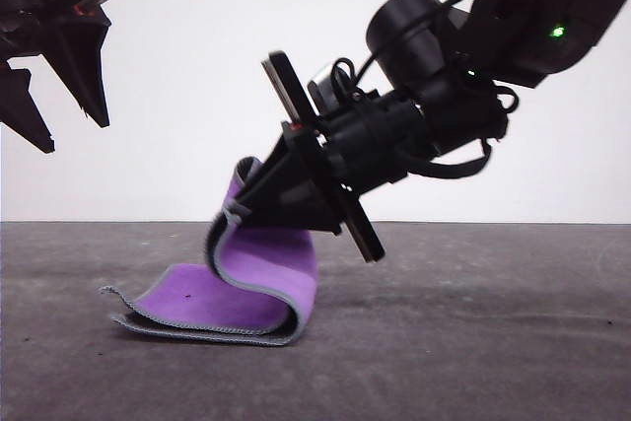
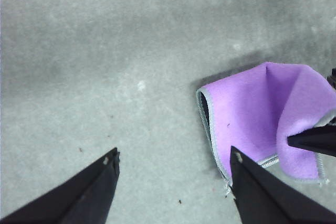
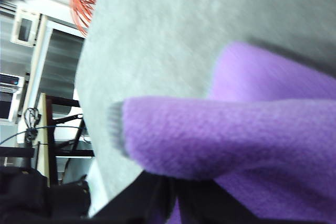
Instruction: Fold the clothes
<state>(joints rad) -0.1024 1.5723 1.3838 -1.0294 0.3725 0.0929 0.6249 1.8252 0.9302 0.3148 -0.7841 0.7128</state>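
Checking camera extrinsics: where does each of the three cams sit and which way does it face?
Front: low, facing forward across the table; left gripper raised and open, right gripper shut on the cloth.
Left wrist: above the table, looking down; its own open fingers, cloth off to one side.
Right wrist: on the right arm, close behind the lifted cloth edge, room behind.
Shared: the purple cloth is in all three.

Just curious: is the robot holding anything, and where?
Yes. The right gripper pinches the purple cloth at its raised edge; the left gripper holds nothing.
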